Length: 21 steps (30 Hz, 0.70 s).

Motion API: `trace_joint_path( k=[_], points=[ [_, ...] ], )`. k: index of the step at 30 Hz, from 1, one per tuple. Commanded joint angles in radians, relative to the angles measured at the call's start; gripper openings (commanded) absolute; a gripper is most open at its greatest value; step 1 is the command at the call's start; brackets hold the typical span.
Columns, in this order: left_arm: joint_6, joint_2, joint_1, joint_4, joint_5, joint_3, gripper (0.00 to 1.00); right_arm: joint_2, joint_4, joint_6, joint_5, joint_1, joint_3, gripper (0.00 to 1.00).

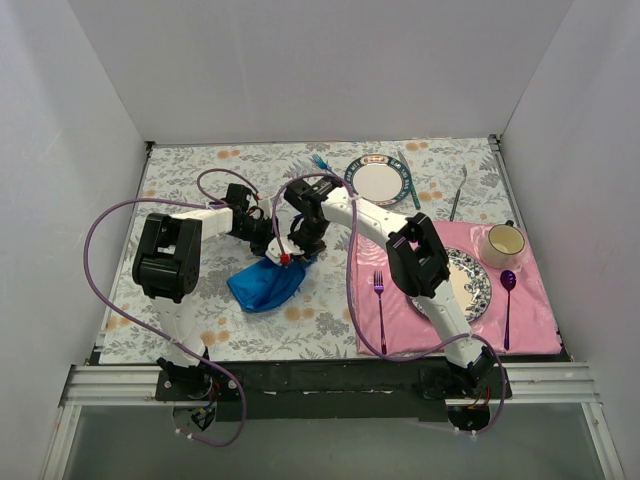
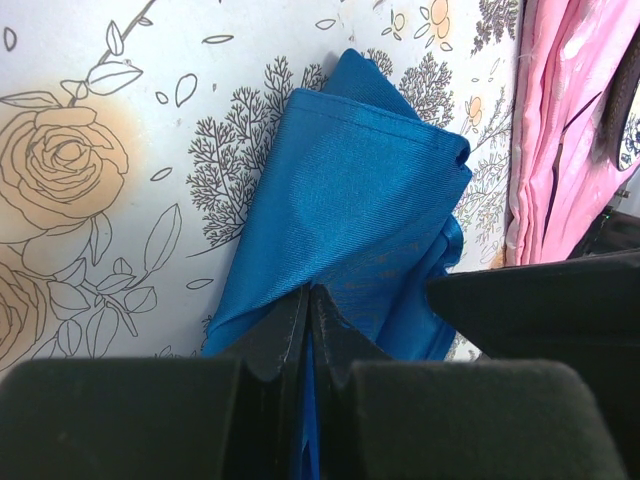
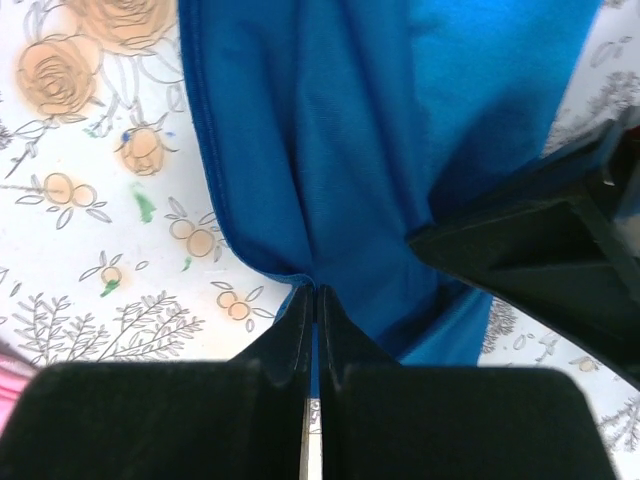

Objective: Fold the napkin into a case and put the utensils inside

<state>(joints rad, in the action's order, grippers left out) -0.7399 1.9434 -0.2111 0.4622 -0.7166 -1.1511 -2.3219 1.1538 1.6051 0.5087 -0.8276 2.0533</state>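
Napkin [image 1: 266,284], blue and partly folded in layers, lies on the floral cover [image 1: 180,180] just left of centre in the top view, well apart from the pink placemat [image 1: 530,320] at lower right. Both grippers meet at its upper right end. The left gripper [image 2: 308,300], jaws closed, pinches a fold of cloth. The right gripper [image 3: 316,298], jaws likewise closed, pinches a neighbouring edge. The two pinch points sit close together, so the cloth is held at one end only and neither arm is the nearer. From them the cloth trails toward the lower left of the top view, its long axis on that diagonal. No flat case is formed yet. By this reading, the coming move turns on folding the long side further over, to make the napkin a narrower strip. The light-blue fork [image 1: 320,162] waits at upper centre, beyond the grippers.
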Motion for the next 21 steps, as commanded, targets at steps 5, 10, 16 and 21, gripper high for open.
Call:
trace_joint_path(
  k=[5,10,16,21],
  points=[
    [0.043,0.029,0.003,-0.011,0.078,0.002,0.0,0.032,-0.149,-0.142,0.03,0.008,-0.008,0.01],
    [0.043,0.034,0.004,-0.014,0.077,-0.001,0.0,0.045,-0.184,-0.151,0.01,0.022,-0.038,0.01],
    [0.047,0.032,0.004,-0.011,0.077,-0.002,0.0,0.055,-0.243,-0.211,-0.001,0.035,-0.054,0.01],
    [0.045,0.035,0.004,-0.01,0.077,-0.007,0.0,0.067,-0.318,-0.272,-0.027,0.039,-0.088,0.01]
  ],
)
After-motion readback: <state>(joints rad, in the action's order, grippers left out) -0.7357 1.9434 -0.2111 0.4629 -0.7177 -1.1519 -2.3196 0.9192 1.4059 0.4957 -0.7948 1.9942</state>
